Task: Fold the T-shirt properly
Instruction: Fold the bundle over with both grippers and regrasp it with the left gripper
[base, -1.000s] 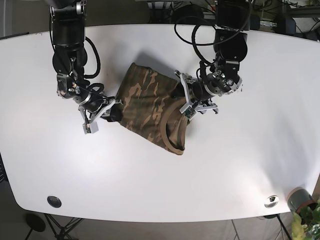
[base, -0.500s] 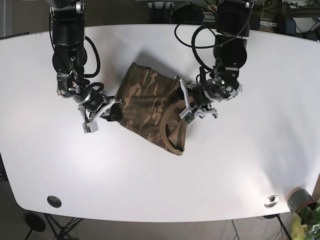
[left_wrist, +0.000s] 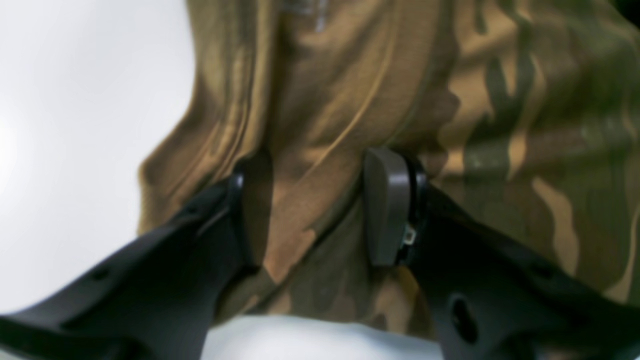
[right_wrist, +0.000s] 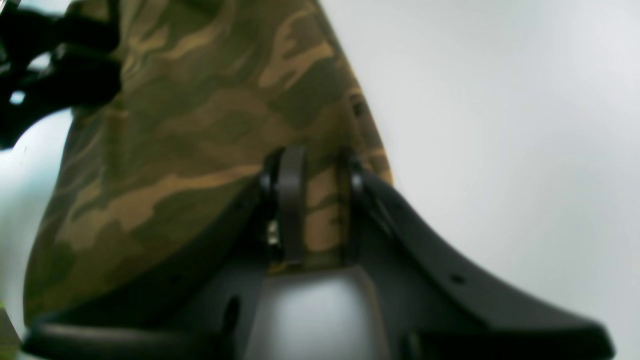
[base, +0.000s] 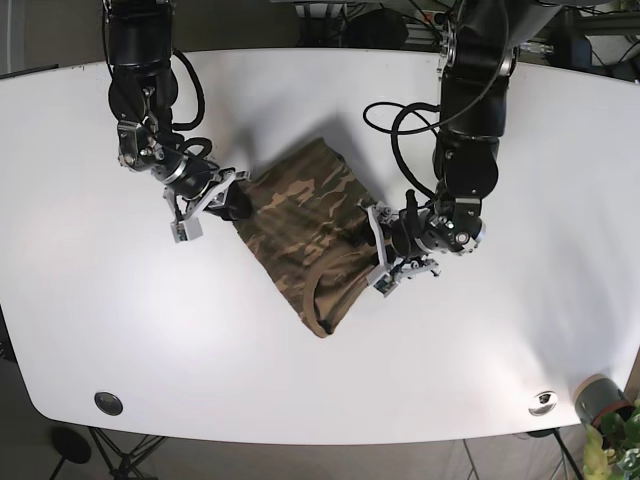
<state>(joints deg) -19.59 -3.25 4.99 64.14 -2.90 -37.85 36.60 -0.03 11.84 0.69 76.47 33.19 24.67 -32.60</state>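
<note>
Lying mid-table as a bunched, partly folded bundle, the camouflage T-shirt (base: 305, 225) is pinched at opposite edges by the left gripper (left_wrist: 312, 210) and right gripper (right_wrist: 315, 205), so flattening and final folds seem left.

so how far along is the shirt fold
Partly done: the camo T-shirt is already gathered into a compact bundle on the white table. In hand: the left claw and right claw each pinch an edge of the fabric. Left: laying it flat, smoothing the wrinkles and releasing.
</note>
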